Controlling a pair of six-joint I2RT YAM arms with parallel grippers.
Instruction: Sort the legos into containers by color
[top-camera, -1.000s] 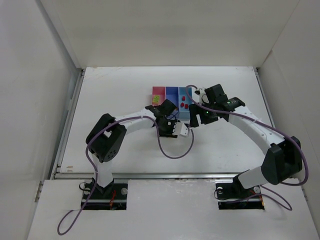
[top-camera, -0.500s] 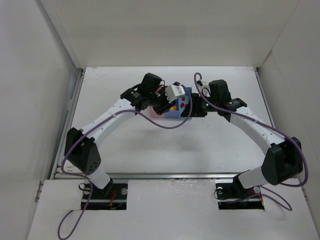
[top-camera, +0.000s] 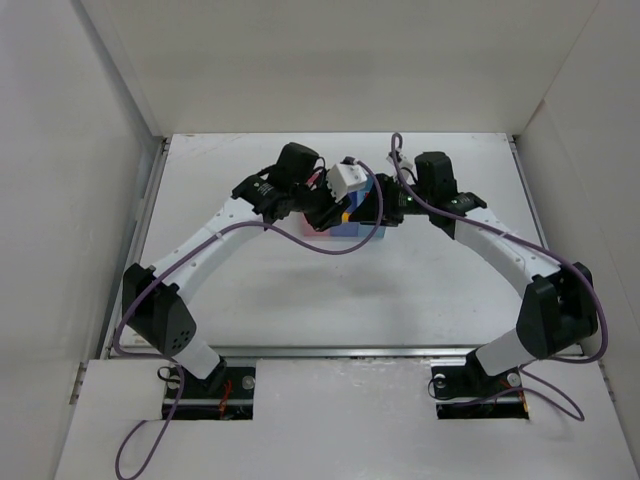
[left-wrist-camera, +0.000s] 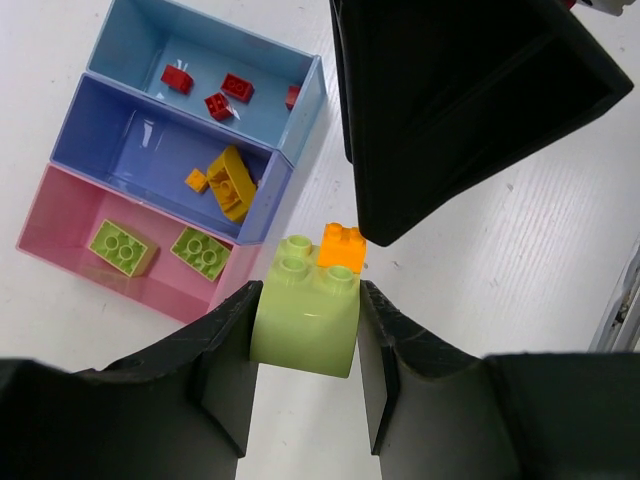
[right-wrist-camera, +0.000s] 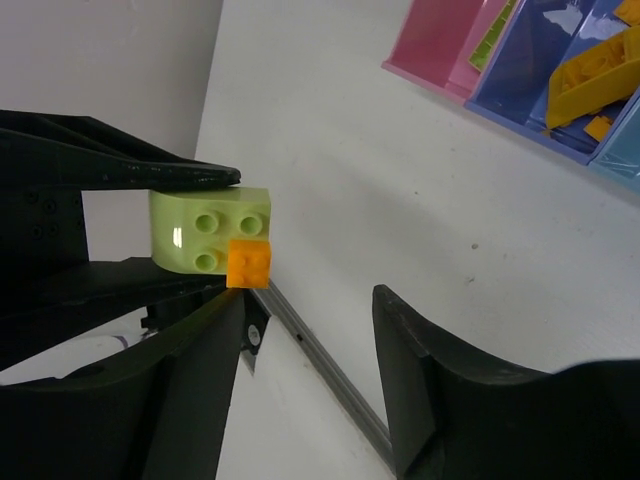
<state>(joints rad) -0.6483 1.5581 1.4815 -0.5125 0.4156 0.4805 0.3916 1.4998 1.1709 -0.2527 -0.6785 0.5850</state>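
Over the far half of the table (top-camera: 250, 290), the left gripper (left-wrist-camera: 305, 300) is clamped on a lime brick (left-wrist-camera: 305, 325), and a small orange brick (left-wrist-camera: 342, 246) is stuck on one corner of its studded face. A second ago this gripper was low, just at the near side of the bins. Now it has carried the clump up above them, and the right gripper (right-wrist-camera: 312, 300) has come to meet it. The right jaws stand apart with nothing between them, one finger just beside the orange brick. I judge the two colors must be pulled apart before either is dropped. Farther down, the pink bin (left-wrist-camera: 75, 205) holds two lime bricks (left-wrist-camera: 200, 252), the medium blue bin (left-wrist-camera: 150, 155) holds yellow-orange bricks (left-wrist-camera: 228, 180), and the light blue bin (left-wrist-camera: 250, 60) holds red bricks (left-wrist-camera: 237, 87).
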